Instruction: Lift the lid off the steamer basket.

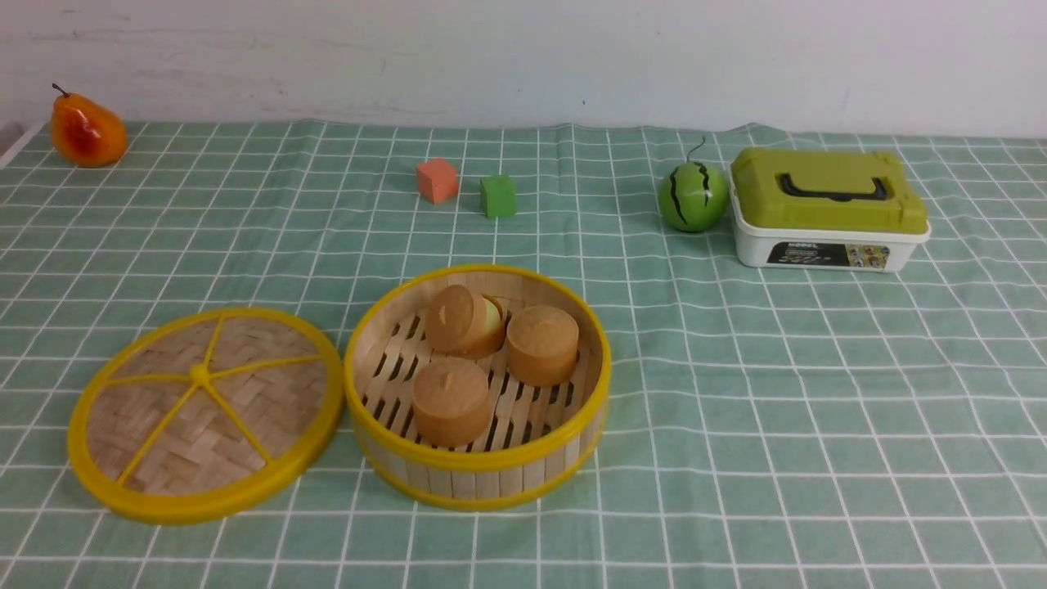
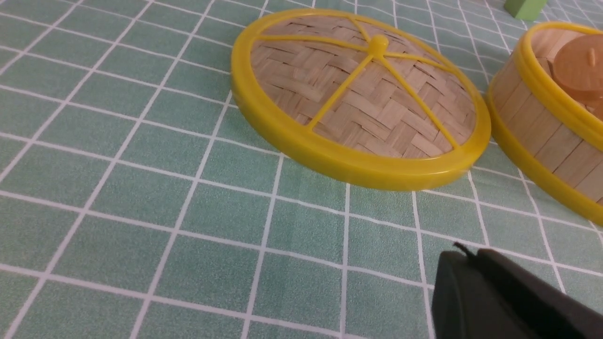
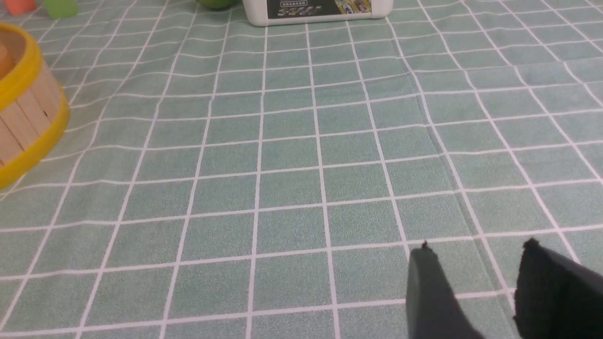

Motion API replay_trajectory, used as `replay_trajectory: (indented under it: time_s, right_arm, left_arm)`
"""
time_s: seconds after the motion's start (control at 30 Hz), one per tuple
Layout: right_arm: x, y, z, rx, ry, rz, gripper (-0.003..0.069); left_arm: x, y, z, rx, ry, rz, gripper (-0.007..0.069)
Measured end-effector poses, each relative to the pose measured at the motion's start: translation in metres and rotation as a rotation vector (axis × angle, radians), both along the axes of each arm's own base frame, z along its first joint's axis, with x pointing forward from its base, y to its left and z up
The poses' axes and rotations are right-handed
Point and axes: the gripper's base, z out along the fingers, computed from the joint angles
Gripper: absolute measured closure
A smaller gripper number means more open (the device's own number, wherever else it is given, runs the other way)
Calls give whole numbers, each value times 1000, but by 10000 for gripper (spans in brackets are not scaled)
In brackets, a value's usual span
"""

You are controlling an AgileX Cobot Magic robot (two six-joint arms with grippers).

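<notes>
Over there on the tiled-pattern worktop (image 1: 736, 409), the lid (image 1: 245, 409) lies flat just left of the uncovered steamer basket (image 1: 465, 481). The left fingers (image 2: 464, 252) look nearly together, empty; the right fingers (image 3: 478, 245) stand apart, empty.

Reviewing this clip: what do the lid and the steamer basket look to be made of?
The lid: matte woven bamboo, judging by the crisscross strips, with a glossy yellow rim and spokes, probably plastic. The steamer basket: pale upright slats with visible seams, likely bamboo, between smooth yellow rims, also probably plastic.
</notes>
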Motion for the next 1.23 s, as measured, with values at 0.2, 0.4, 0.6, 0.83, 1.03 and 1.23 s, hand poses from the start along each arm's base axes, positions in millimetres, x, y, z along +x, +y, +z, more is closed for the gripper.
replay_trajectory:
  time_s: [0.2,0.4,0.6,0.83,1.03,1.23]
  right_arm:
    - [0,0,0,0,0,0,417]
    - [0,0,0,0,0,0,417]
    - [0,0,0,0,0,0,417]
    - [0,0,0,0,0,0,417]
    - [0,0,0,0,0,0,417]
    - [0,0,0,0,0,0,417]
  left_arm:
    - [0,0,0,0,0,0,604]
    - [0,0,0,0,0,0,597]
    - [0,0,0,1,1,0,587]
    - [0,0,0,0,1,0,586]
    - [0,0,0,0,2,0,586]
    - [0,0,0,0,3,0,586]
